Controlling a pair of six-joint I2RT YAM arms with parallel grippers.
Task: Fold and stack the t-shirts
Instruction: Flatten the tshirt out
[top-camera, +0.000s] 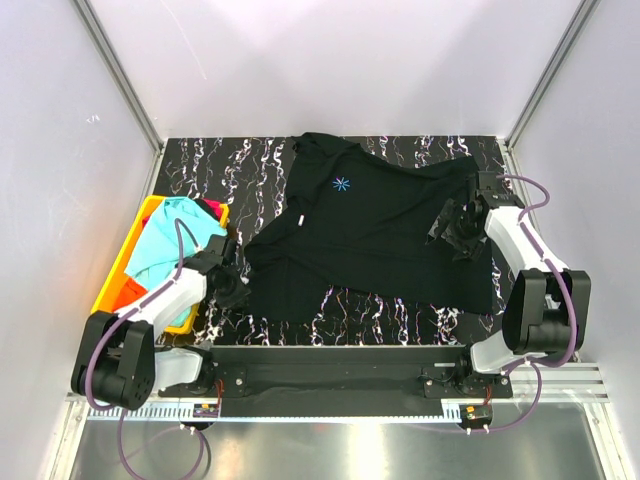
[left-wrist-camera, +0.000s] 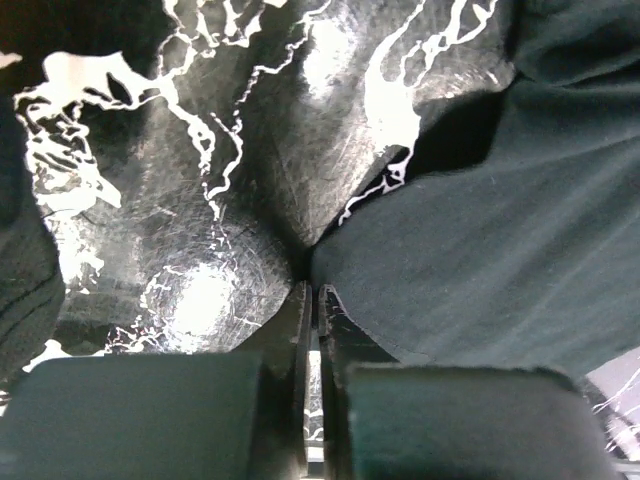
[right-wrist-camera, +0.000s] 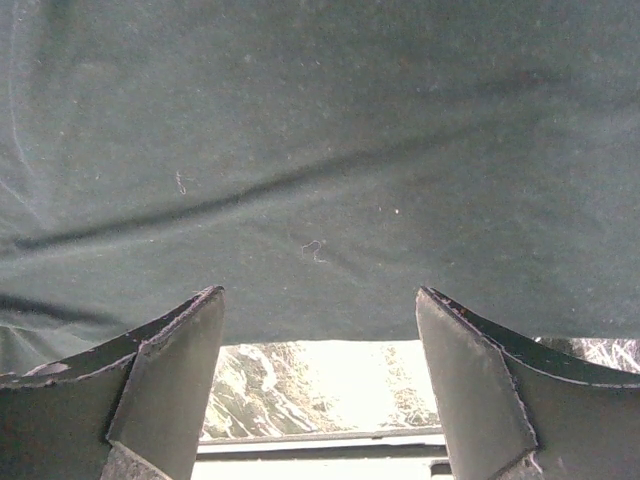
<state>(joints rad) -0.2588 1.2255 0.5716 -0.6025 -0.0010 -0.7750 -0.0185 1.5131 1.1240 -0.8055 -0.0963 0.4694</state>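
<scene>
Large black cloth t-shirt (top-camera: 370, 235) lies on black marbled worktop (top-camera: 200, 170). L end effector (left-wrist-camera: 312, 292) pressed together at its near-left edge, grip unclear. R end effector (right-wrist-camera: 318, 296) spread over its right side.

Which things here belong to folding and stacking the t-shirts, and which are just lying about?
For the job: black t-shirt, turquoise t-shirt, orange-red t-shirt.
Just there: yellow bin, marbled table.

Spread mid-table (top-camera: 210, 170): large t-shirt (top-camera: 370, 235); bin (top-camera: 112, 285) left of it holds more t-shirts (top-camera: 170, 235); left gripper (top-camera: 236, 290) at its near-left corner, right gripper (top-camera: 452, 235) at right edge.
</scene>
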